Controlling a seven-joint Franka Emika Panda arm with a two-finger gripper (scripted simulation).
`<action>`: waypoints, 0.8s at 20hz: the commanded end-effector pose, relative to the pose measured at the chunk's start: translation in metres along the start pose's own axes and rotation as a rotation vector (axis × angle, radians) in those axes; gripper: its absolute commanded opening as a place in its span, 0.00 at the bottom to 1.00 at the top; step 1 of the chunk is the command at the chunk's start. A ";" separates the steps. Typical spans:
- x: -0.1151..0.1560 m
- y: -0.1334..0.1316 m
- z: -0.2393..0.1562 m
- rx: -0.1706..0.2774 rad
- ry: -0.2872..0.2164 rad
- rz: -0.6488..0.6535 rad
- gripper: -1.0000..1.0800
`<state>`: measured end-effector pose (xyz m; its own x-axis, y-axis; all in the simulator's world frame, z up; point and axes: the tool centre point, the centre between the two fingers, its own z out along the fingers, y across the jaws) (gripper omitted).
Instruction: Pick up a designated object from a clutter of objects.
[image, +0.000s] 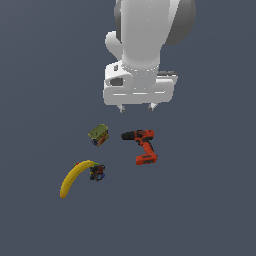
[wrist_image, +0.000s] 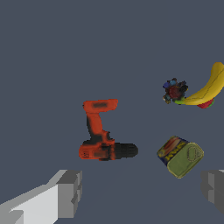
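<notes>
While the gripper (image: 136, 107) is being held above with fingers (wrist_image: 70, 192) apart, one drill (image: 142, 144), one banana (image: 74, 177), one olive-green box (image: 98, 133) and one small multicoloured item (image: 97, 172) are being observed; the drill is lying just below the gripper.

a bare simulated test space: a flat, featureless grey-blue floor (image: 200, 210) with no walls or furniture, only a drill (image: 142, 145), banana (image: 74, 177), small box and small multicoloured item scattered loose

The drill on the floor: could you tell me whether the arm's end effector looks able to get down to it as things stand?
Probably yes: the end effector is open above the drill, and the olive-green box lies apart.
</notes>
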<state>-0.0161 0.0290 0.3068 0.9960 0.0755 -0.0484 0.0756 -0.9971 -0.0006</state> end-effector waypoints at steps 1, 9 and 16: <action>0.000 0.000 0.000 0.000 0.000 0.000 1.00; 0.002 0.009 0.002 -0.013 -0.005 -0.010 1.00; 0.002 0.004 0.008 -0.009 -0.003 0.020 1.00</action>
<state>-0.0139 0.0234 0.3006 0.9966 0.0643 -0.0518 0.0650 -0.9978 0.0102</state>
